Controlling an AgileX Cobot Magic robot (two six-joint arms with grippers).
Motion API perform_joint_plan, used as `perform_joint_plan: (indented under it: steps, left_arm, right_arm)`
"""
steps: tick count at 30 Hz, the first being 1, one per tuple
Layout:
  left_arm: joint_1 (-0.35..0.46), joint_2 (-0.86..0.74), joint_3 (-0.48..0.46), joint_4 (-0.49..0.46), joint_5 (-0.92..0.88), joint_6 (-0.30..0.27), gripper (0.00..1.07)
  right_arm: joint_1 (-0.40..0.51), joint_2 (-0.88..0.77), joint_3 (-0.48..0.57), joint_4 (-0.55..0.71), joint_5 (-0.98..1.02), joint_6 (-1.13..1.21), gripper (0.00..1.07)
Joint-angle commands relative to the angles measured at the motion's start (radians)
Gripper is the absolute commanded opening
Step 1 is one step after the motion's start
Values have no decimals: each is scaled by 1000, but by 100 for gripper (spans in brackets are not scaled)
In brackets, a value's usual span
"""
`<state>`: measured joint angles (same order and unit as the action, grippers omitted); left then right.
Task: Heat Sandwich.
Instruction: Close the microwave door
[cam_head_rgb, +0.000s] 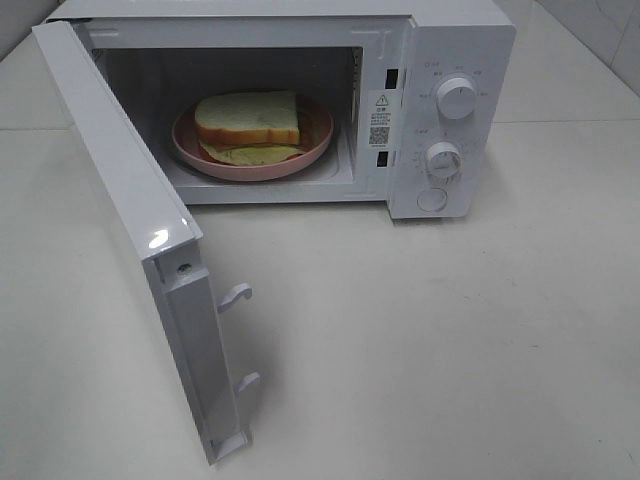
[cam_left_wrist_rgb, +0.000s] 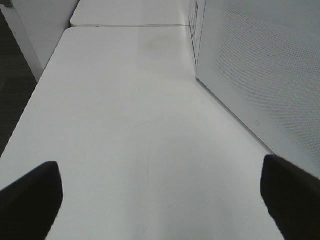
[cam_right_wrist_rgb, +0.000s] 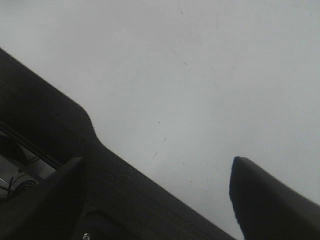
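The sandwich (cam_head_rgb: 248, 122), white bread with a tan crust and a pale green layer, lies on a round pink plate (cam_head_rgb: 310, 150) inside the white microwave (cam_head_rgb: 455, 40). The microwave door (cam_head_rgb: 120, 200) stands wide open to the left. Neither arm shows in the exterior high view. In the left wrist view my left gripper (cam_left_wrist_rgb: 160, 200) is open and empty over the white table, next to the microwave's side wall (cam_left_wrist_rgb: 260, 75). In the right wrist view my right gripper (cam_right_wrist_rgb: 160, 195) is open and empty above the table's edge.
The microwave has two knobs (cam_head_rgb: 457, 98) and a round button (cam_head_rgb: 432, 199) on its right panel. The open door's latch hooks (cam_head_rgb: 236, 295) stick out over the white table (cam_head_rgb: 450, 340). A dark floor strip (cam_right_wrist_rgb: 60, 145) shows below the table edge.
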<state>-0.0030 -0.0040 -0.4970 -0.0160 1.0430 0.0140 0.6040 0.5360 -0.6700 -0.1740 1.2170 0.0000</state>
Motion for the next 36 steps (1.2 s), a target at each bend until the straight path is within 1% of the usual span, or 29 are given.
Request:
perform_joint_plan:
  steps: [1, 3, 4, 5, 8, 9, 10, 14, 17, 20, 21, 24, 26, 30, 34, 36]
  left_arm:
    - [1, -28, 1, 3, -8, -1, 101]
    - [1, -28, 1, 3, -8, -1, 101]
    - [1, -28, 1, 3, -8, -1, 101]
    - [1, -28, 1, 3, -8, -1, 101]
    - [1, -28, 1, 3, -8, -1, 101]
    - [1, -28, 1, 3, -8, -1, 101]
    - [1, -28, 1, 3, -8, -1, 101]
    - [1, -28, 1, 3, -8, -1, 101]
    - [1, -28, 1, 3, -8, -1, 101]
    - [1, -28, 1, 3, -8, -1, 101]
    - [1, -28, 1, 3, -8, -1, 101]
    - [1, -28, 1, 3, -8, -1, 101]
    - [1, -28, 1, 3, -8, -1, 101]
    - [1, -28, 1, 3, -8, -1, 101]
    - [1, -28, 1, 3, -8, -1, 101]
    - [1, -28, 1, 2, -8, -1, 101]
  right_arm:
    - [-77, -57, 35, 0, 13, 11, 76]
    - [-121, -97, 52, 1, -10, 11, 76]
    - [-157, -135, 67, 0, -23, 11, 76]
    - [-157, -135, 67, 0, -23, 11, 76]
    - [-210, -196, 90, -1, -34, 11, 76]
    - [-248, -238, 99, 1, -43, 16, 76]
    - [-248, -238, 99, 1, -43, 16, 76]
    - [-313, -332, 125, 2, -80, 53, 76]
    - [-338, -366, 131, 3, -91, 53, 76]
    - [-391, -418, 133, 13, -104, 53, 76]
    - [-391, -418, 133, 13, -104, 53, 76]
    - [-440, -455, 134, 37, -120, 54, 76]
    - [-452, -467, 138, 49, -131, 55, 76]
    - [-507, -548, 167, 74, -178, 53, 76]
    - [-535, -565, 167, 75, -178, 51, 76]
    - [-535, -565, 167, 75, -178, 51, 76]
